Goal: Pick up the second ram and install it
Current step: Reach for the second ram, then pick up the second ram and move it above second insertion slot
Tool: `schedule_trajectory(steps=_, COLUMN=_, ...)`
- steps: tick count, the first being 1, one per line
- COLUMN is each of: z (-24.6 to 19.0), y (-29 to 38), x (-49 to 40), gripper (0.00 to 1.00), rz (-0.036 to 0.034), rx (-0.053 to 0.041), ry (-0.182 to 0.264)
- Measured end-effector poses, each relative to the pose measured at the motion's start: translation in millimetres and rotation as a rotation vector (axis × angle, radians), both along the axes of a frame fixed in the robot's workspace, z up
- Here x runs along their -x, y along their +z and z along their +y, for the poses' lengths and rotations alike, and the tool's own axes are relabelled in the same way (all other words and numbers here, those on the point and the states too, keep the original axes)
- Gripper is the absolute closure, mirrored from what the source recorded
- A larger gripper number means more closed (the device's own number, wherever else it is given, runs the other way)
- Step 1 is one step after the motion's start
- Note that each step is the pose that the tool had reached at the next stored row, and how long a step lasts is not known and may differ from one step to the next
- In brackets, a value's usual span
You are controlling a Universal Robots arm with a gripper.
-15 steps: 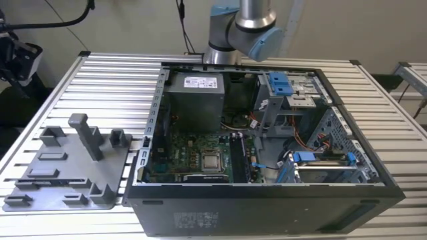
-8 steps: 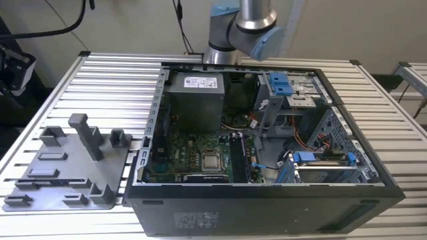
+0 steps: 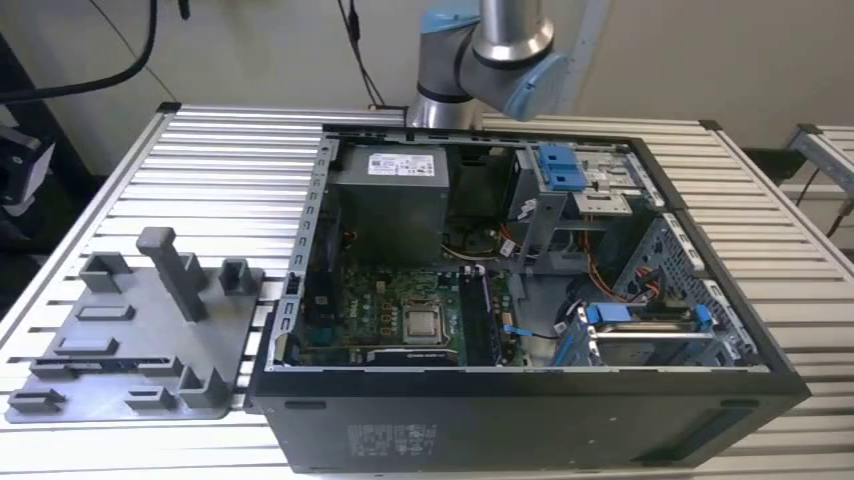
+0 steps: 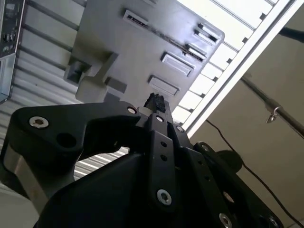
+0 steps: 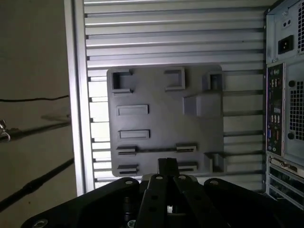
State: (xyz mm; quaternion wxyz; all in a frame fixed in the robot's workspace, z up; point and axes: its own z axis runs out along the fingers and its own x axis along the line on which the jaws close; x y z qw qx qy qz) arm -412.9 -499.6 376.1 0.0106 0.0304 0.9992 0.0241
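Above the grey tray (image 5: 156,122) — fingers (image 5: 163,167) closed.

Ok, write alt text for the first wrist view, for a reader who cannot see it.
The black robot gripper hangs over a grey plastic tray of moulded holders lying on a ribbed aluminium table. A thin dark strip, likely the ram stick edge-on, spans two holders; the port-studded rear of a desktop computer case stands beside the tray.
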Motion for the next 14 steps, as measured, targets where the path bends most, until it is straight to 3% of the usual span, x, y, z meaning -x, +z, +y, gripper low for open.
schedule_trajectory(steps=3, z=-2.9, y=-0.5, x=0.0, gripper=0.89, rz=-0.0001, rx=-0.0001, ry=0.0)
schedule_trajectory(steps=14, z=-2.7, y=-0.5, x=0.0, gripper=0.89, rz=-0.0001, rx=0.0, ry=0.0)
